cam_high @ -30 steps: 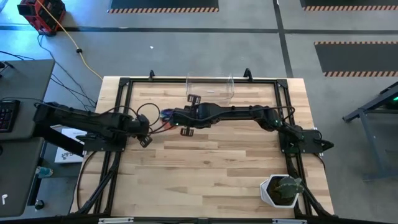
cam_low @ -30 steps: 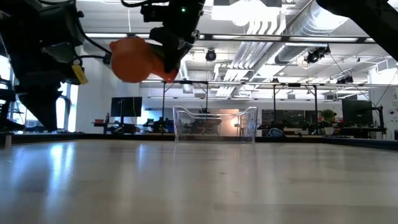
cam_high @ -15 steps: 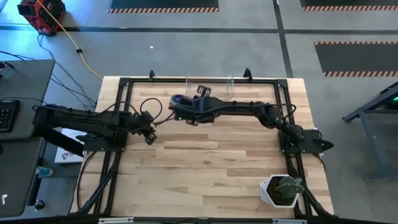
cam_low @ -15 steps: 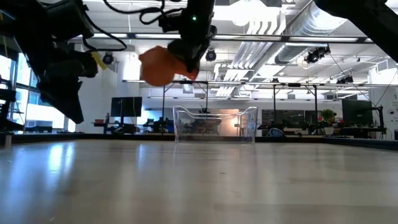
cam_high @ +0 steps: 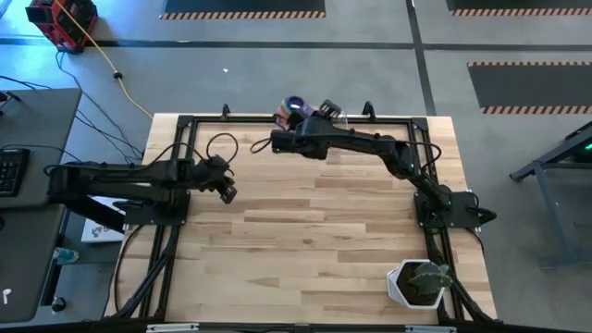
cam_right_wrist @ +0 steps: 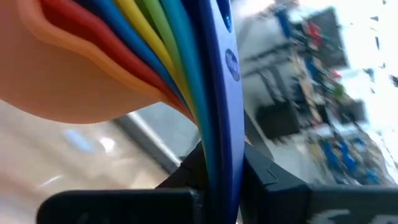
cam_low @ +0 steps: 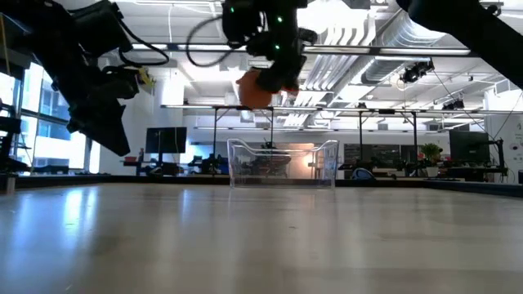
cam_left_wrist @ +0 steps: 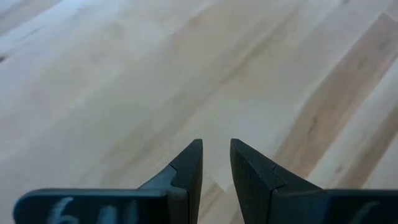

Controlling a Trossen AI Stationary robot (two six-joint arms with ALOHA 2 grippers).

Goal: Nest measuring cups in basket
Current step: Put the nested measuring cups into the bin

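My right gripper is shut on a nested stack of measuring cups, raised high by the table's far edge. In the low view the stack's orange outer bowl hangs above the left part of the clear basket. In the high view my right arm hides most of the basket. The right wrist view shows the orange bowl and the coloured handles edge-on. My left gripper hovers over bare wood at the table's left, open by a narrow gap and empty. My right gripper pinches the stacked flat handles of the nested cups between its two fingers, the blue handle outermost on one side. The fingers point roughly level toward the table's far side. The stack is lifted clear, its bowls beyond the fingertips, above the basket.
A white pot with a green plant stands at the near right corner. A black frame runs around the wooden tabletop, whose middle and near part is bare wood.
My right gripper has carried the cup stack from the table's left-centre toward the far edge and the right, and upward, until it is over the basket. It has stayed shut. My left gripper has shifted a little toward the far right.
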